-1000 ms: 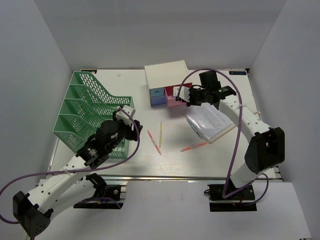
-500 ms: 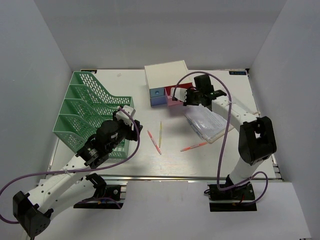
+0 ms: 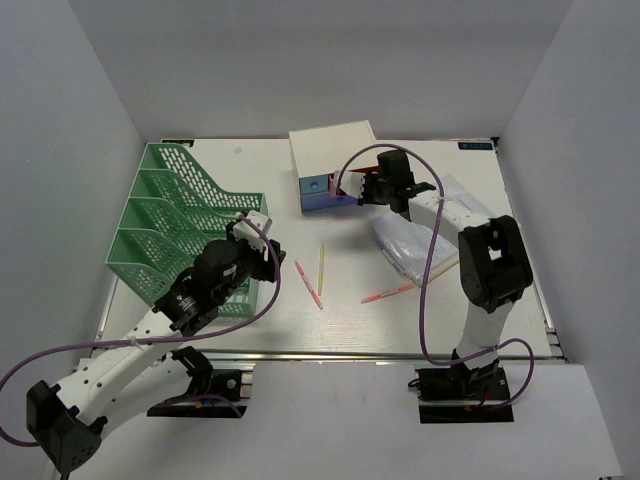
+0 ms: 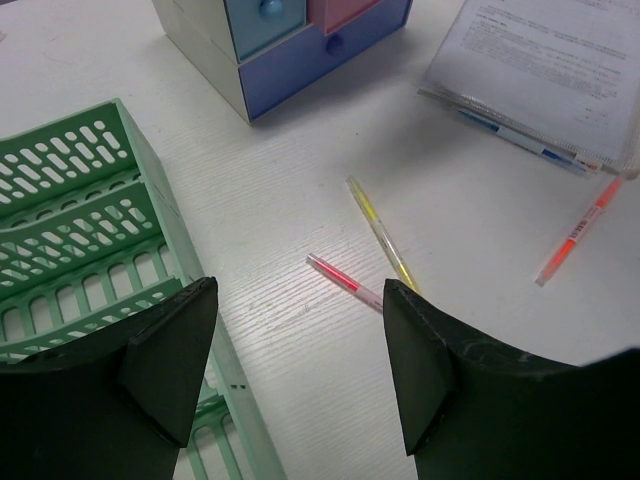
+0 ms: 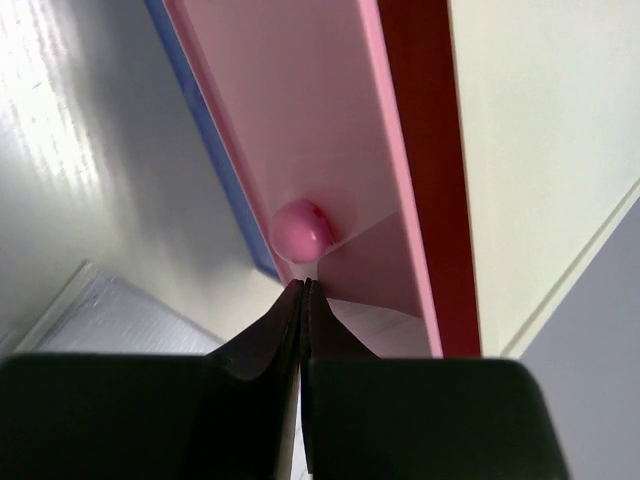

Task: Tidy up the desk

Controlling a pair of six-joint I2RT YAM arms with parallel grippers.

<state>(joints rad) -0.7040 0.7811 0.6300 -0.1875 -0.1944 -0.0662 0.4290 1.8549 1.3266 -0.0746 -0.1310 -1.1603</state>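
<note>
While the desk [image 3: 350, 320] runs lengthwise left to right, I see my right gripper [image 5: 303, 285] clenched just beside the pink knob [image 5: 303, 228] of the drawer box [image 3: 330, 150], left gripper [image 4: 297, 330] released farther off.

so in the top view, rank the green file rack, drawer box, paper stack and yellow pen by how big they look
1. green file rack, clearly largest.
2. drawer box and paper stack: they look about alike, and the stack is partly covered, so no ranking.
3. yellow pen, smallest.
</note>
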